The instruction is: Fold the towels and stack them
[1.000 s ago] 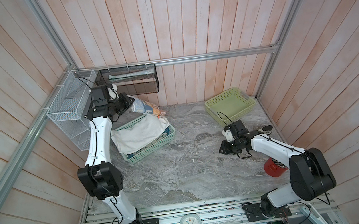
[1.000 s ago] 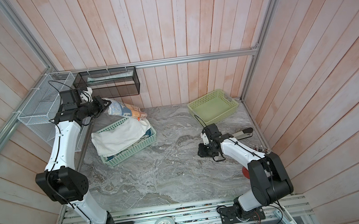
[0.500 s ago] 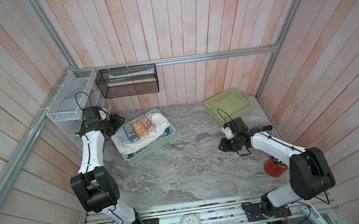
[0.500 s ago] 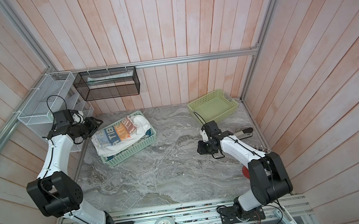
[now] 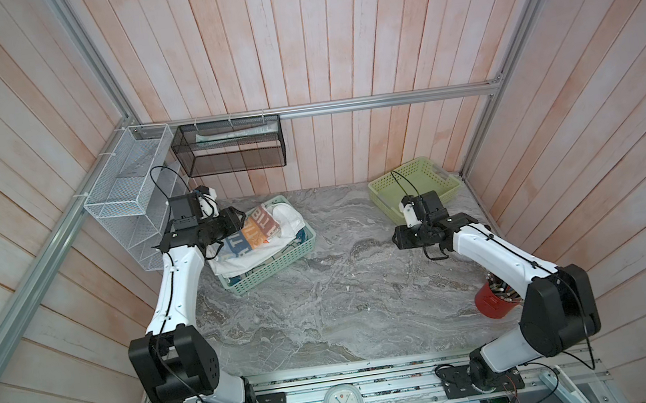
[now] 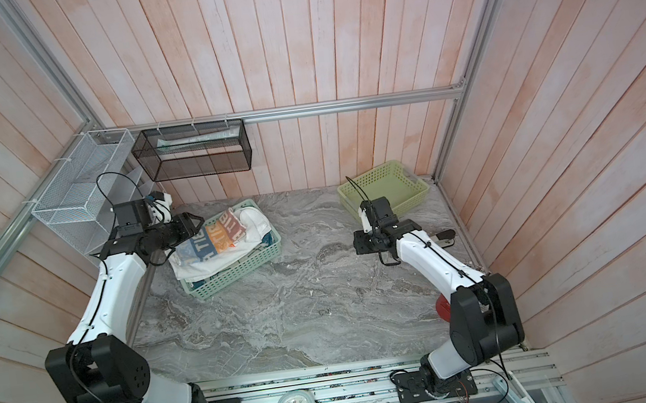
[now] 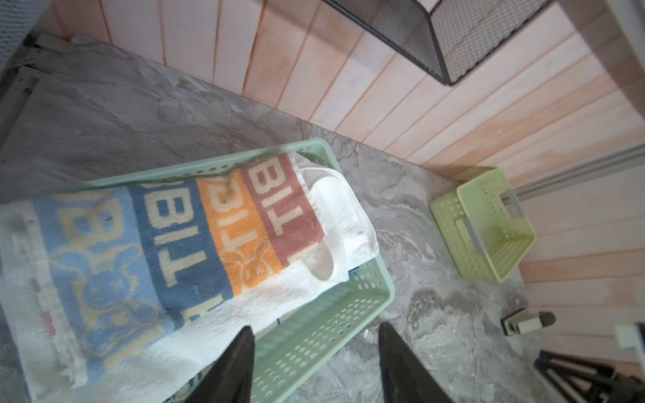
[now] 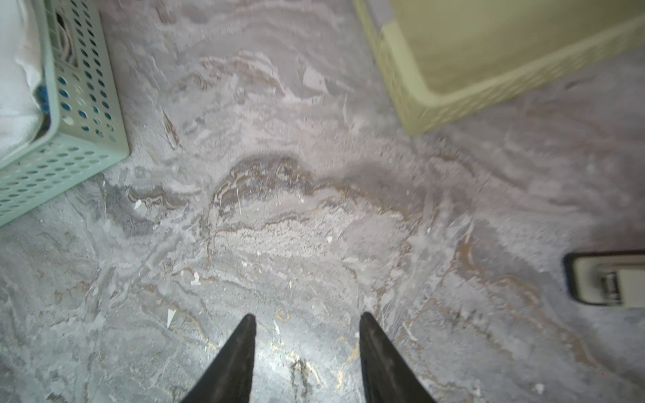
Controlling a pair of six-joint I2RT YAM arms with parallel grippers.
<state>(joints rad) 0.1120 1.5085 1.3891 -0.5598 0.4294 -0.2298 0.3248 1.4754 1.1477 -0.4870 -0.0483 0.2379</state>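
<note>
Underneath everything, a grey marbled surface [image 5: 324, 294]. At its far-left corner, a mint-green perforated plastic basket [image 5: 274, 265], set askew to the edges. At the far-right corner, a yellow-green perforated plastic basket [image 5: 386, 203], slightly smaller. Piled in the mint one and rising above its rim, the towels. On top, a folded terry striped towel [image 7: 195, 237] in light blue, dark blue, orange and brown with cream letters, lying along the basket's length. Under it, a plain white towel [image 7: 335, 216], bulging out at the far end and draped over the left rim (a sliver of blue cloth lower down, too hidden to name). Left claw [image 7: 316, 328] spread wide, pinching nothing, poised over the mint basket's left side, close by the striped towel. Right claw [image 8: 307, 315] likewise spread and empty, hanging above open surface between the two baskets, nearer the yellow-green one. Near the right edge, a red cup [image 5: 493, 303], partly behind the right arm.
</note>
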